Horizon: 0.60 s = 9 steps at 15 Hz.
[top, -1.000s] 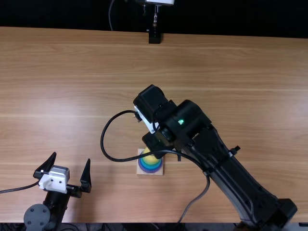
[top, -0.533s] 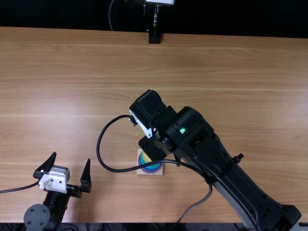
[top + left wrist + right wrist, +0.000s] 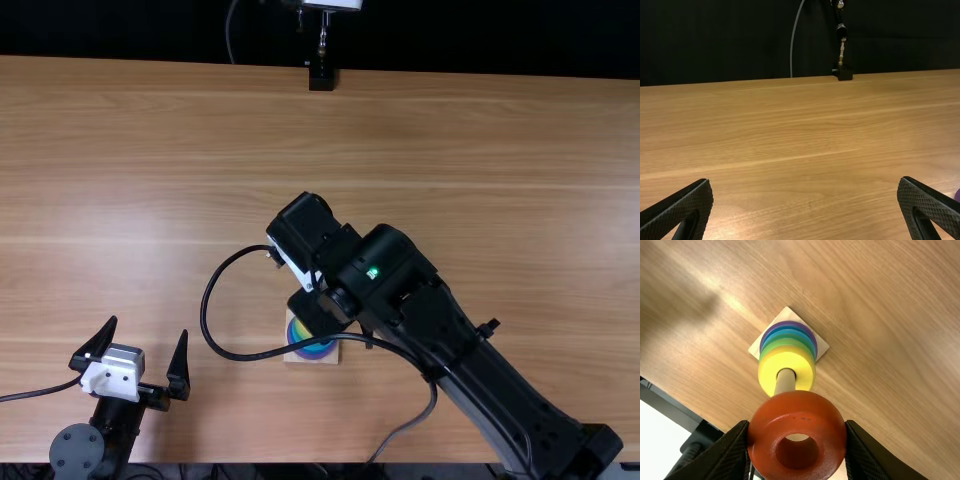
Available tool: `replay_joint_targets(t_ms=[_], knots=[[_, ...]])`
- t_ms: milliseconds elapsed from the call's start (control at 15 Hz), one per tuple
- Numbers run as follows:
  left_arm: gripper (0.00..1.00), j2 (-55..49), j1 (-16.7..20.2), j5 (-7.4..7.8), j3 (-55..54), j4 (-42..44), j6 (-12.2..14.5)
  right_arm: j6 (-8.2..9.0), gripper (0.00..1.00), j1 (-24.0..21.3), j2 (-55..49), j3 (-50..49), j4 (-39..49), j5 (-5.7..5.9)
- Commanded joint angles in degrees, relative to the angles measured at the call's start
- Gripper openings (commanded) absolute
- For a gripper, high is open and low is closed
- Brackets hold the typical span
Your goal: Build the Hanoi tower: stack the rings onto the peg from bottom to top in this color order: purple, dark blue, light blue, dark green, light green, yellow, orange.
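While my left end effector [image 3: 147, 328] stands wide open by the desk's [image 3: 150, 150] near side, my right end effector [image 3: 318, 308] has the glossy orange ring [image 3: 797, 412] pinched, overlapping the pale round peg [image 3: 785, 382]; threaded or not, I can't tell. Beyond, a yellow ring [image 3: 770, 362] tops green, blue and purple rings [image 3: 788, 334] on their square wooden base [image 3: 821, 346].

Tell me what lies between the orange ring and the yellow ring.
A bare stretch of the peg shows between them in the right wrist view.
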Motion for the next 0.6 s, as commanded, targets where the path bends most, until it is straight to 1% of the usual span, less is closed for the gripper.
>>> replay_joint_targets(t_ms=[0, 533], knots=[[1.0, -0.67, 0.01, 1.16, -2.87, -0.83, 0.37, 0.4, 0.0, 0.84, -1.51, -1.41, 0.03, -0.1], [1.0, -0.67, 0.01, 1.16, -2.87, -0.94, 0.37, 0.4, 0.0, 1.28, -1.33, -1.85, 0.56, -0.1]])
